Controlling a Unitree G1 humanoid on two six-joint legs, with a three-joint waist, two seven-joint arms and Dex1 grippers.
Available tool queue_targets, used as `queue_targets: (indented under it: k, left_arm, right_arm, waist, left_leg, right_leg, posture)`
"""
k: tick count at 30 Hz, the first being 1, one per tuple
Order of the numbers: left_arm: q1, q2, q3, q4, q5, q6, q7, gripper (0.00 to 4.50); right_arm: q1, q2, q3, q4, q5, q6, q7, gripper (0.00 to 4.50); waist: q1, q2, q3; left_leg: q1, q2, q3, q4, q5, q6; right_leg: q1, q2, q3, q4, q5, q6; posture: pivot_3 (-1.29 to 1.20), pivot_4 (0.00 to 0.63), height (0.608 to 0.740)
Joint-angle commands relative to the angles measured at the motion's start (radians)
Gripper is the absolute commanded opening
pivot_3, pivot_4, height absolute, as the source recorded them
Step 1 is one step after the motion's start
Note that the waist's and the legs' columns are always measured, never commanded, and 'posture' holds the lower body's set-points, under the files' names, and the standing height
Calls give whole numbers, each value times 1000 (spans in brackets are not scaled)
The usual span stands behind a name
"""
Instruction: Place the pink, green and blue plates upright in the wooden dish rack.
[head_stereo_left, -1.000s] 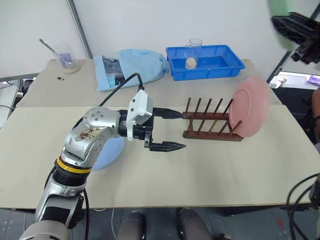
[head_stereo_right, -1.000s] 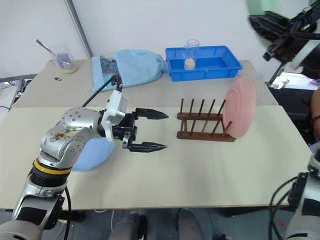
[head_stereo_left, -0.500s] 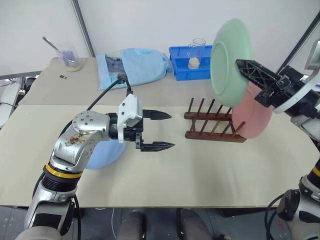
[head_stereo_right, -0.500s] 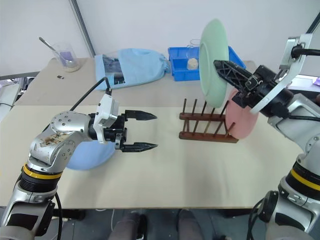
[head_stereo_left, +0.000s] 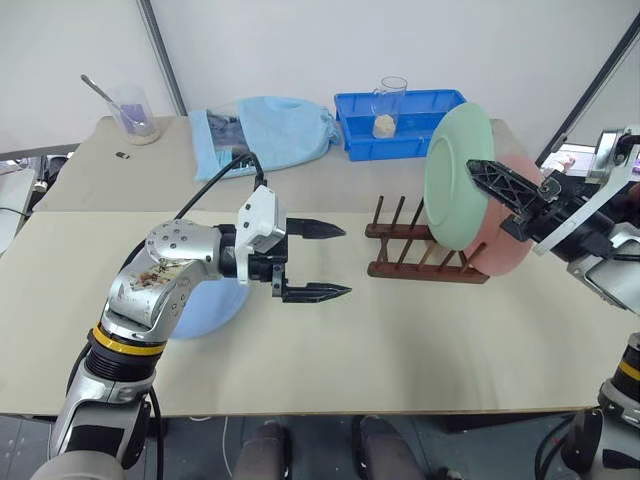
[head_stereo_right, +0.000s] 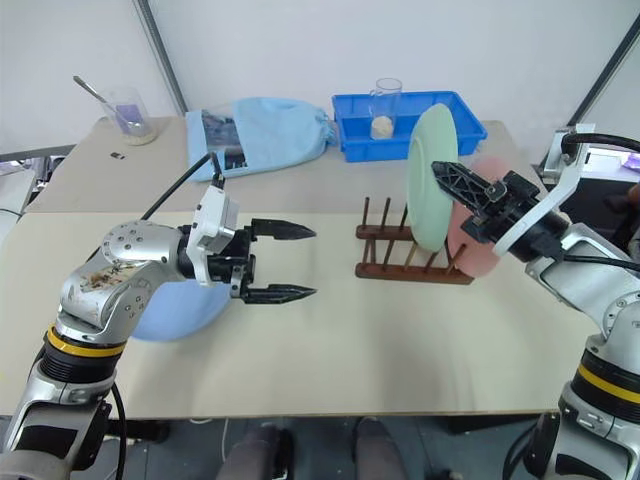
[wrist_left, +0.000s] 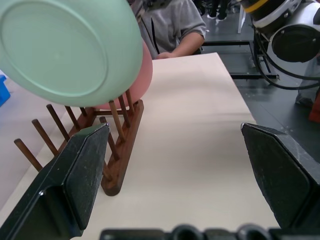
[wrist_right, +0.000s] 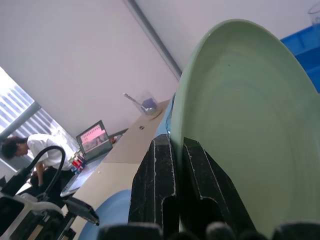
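My right gripper (head_stereo_left: 472, 170) is shut on the rim of the pale green plate (head_stereo_left: 452, 190) and holds it nearly upright over the wooden dish rack (head_stereo_left: 410, 270). The plate's lower edge reaches the pegs just left of the pink plate (head_stereo_left: 500, 255), which stands upright at the rack's right end. In the left wrist view the green plate (wrist_left: 65, 47) hangs in front of the pink one (wrist_left: 145, 75). The blue plate (head_stereo_left: 218, 310) lies flat on the table, partly hidden under my left arm. My left gripper (head_stereo_left: 347, 260) hovers open and empty left of the rack.
A bright blue tray (head_stereo_left: 425, 130) with a glass cup (head_stereo_left: 385, 105) stands behind the rack. A light blue cloth bag (head_stereo_left: 275, 130) and a beaker with a spoon (head_stereo_left: 135, 112) sit at the back left. A seated person (wrist_left: 175, 22) is beyond the table's right end.
My right arm has swung the green plate down from the upper right and rolled it upright over the rack beside the pink plate. The left gripper has drifted slightly left, away from the rack, open.
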Motion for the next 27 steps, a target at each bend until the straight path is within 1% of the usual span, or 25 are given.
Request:
queue_targets:
  k: [1,9,16,18,23,27]
  left_arm:
    - [-23,-5,25,-38,-30,11,10,4500]
    - [-24,-9,25,-39,-29,11,18,4500]
    - [-21,-15,22,-45,-25,9,24,4500]
    - [-19,-15,21,-44,-23,7,25,4500]
    - [-16,-16,21,-44,-23,7,28,4500]
    - [-12,-21,22,-39,-13,2,45,4500]
  right_arm:
    - [-15,-38,4,13,17,-22,-12,52]
    - [-62,-88,63,104,0,0,-5,52]
    - [-123,-111,106,202,-48,19,-37,52]
    - [-127,-119,116,203,-77,22,-27,827]
    - [-147,-124,117,191,-135,12,-11,2543]
    - [-170,-162,135,165,-223,7,57,3877]
  waist:
    - [0,0,0]
    - [-1,0,0]
    - [-1,0,0]
    - [0,0,0]
    - [0,0,0]
    - [0,0,0]
  left_leg:
    - [0,0,0,0,0,0]
    - [0,0,0,0,0,0]
    - [0,0,0,0,0,0]
    - [0,0,1,0,0,0]
    - [0,0,0,0,0,0]
    - [-1,0,1,0,0,0]
  right_leg:
    - [0,0,0,0,0,0]
    - [0,1,1,0,0,0]
    - [0,1,1,0,0,0]
    - [0,1,2,0,0,0]
    - [0,1,2,-1,0,0]
    - [-1,1,2,-1,0,0]
  posture:
    - [0,150,725]
    - [0,150,725]
    - [0,150,725]
    - [0,150,725]
    - [0,150,725]
    - [0,150,725]
